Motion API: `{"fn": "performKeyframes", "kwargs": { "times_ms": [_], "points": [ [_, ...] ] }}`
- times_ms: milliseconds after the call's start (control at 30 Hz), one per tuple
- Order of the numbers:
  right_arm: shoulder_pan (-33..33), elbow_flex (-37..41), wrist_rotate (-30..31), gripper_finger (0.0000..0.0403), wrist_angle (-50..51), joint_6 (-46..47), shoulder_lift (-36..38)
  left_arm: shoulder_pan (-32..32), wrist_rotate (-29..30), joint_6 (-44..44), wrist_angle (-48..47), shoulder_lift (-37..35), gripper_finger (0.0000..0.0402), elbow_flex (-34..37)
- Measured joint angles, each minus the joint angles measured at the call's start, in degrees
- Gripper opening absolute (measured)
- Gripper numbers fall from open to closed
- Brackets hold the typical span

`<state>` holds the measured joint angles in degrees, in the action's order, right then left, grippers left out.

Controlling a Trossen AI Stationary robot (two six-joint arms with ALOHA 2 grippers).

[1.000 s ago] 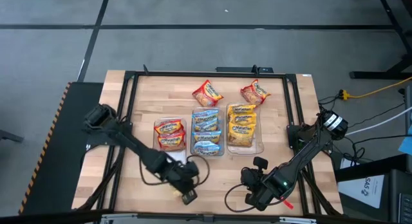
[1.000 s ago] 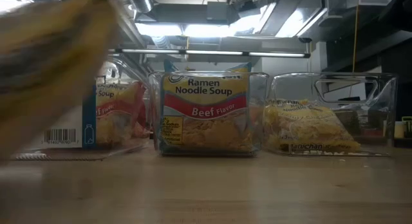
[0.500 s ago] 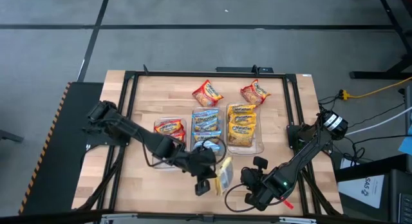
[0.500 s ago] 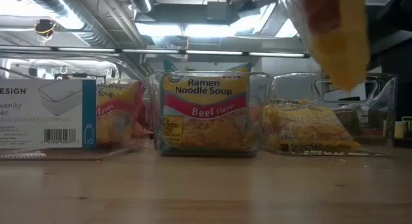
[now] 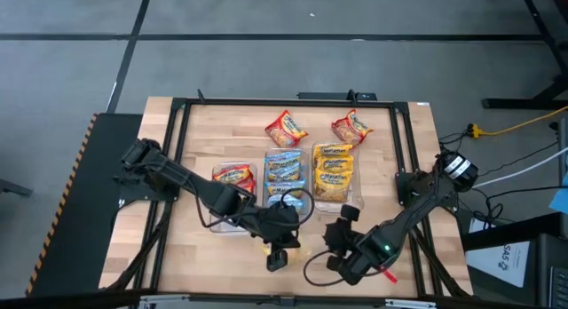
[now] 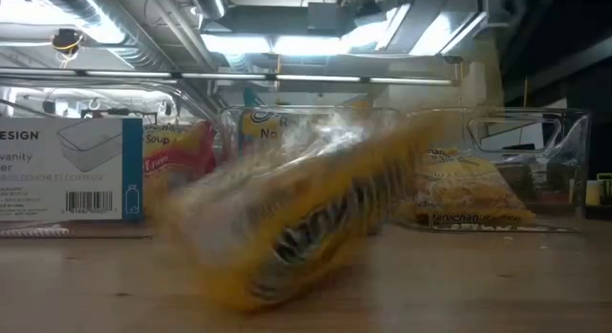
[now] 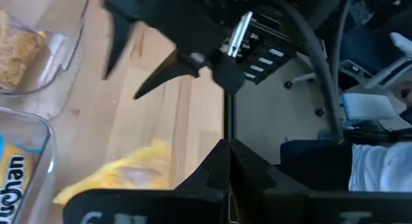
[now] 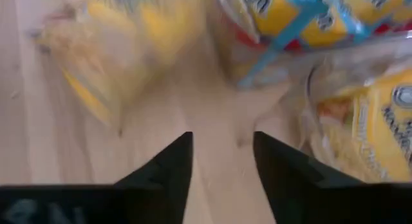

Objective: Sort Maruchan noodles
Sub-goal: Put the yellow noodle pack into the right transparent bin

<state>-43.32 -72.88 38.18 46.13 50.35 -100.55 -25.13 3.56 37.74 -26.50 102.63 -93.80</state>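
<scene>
While blurred yellow crinkly plastic noodle packet (image 6: 287, 242) moves through the air above wooden table (image 5: 186, 247) before three clear plastic bins (image 5: 288, 183), left gripper (image 5: 278, 256) sits beside it, fingers closed, empty; right gripper (image 8: 222, 156) nearby, jaws narrowly parted, empty.

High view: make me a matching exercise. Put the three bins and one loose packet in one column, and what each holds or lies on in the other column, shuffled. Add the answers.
Column 1
1. left bin
2. middle bin
3. right bin
4. loose packet beyond the middle bin

Column 2
A. yellow packets
B. bare wood, in no bin
C. red packets
D. blue packets

Pairs: 1-C, 2-D, 3-A, 4-B
</scene>
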Motion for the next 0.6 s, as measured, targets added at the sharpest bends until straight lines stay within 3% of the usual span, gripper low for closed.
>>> {"fn": "performKeyframes", "kwargs": {
  "times_ms": [100,233,333,467,600],
  "points": [
    [1.7,0.0,-1.7,0.0206,-0.5,-1.1,0.0,-0.8,0.2,0.0,-0.1,0.0,0.0000,0.0],
    [3.6,0.0,-8.8,0.0232,-1.4,-1.1,0.0,-1.9,0.1,1.7,-1.8,0.0,0.0000,0.0],
    [4.1,0.1,-14.4,0.0236,-6.3,-1.3,0.0,-3.3,0.0,4.8,-4.1,0.0,0.0000,0.0],
    [4.1,3.1,-18.9,0.0230,-20.5,-3.9,0.0,-5.7,0.0,8.3,-8.9,0.0,0.0000,0.0],
    [4.4,6.8,-16.9,0.0222,-26.7,-1.2,0.0,-8.4,1.1,11.9,-13.0,0.1,0.0000,0.0]
  ]
}}
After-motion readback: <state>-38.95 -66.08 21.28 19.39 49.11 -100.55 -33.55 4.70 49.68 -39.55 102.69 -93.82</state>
